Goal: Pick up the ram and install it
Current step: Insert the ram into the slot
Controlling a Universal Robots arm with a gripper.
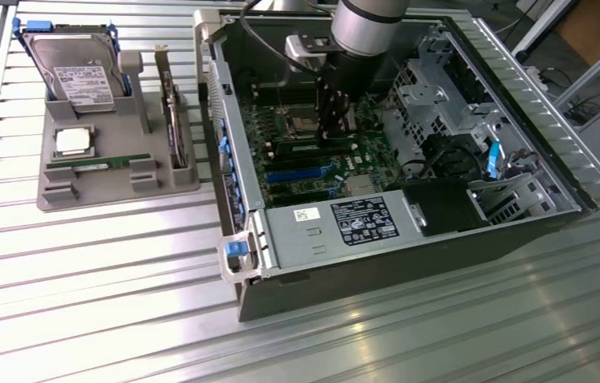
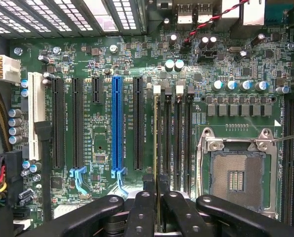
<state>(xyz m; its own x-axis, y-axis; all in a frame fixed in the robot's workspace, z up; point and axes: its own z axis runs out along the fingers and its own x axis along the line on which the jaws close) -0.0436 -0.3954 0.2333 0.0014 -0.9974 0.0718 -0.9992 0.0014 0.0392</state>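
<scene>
Ram (image 2: 156, 148) stands edge-on over a motherboard (image 2: 102, 59) memory slot, clamped in the tool (image 2: 157, 197); another stick (image 1: 103, 164) rests on the grey tray (image 1: 119, 191).

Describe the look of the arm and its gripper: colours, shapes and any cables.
In the exterior view the arm ends in a smooth, silver-grey cylindrical segment. A black cable curves along beside it, and a light grey block is mounted at the wrist. The gripper is matte black: rounded, overlapping link bars joined by round silver pins, tapering to two slim, flat black fingers.
</scene>
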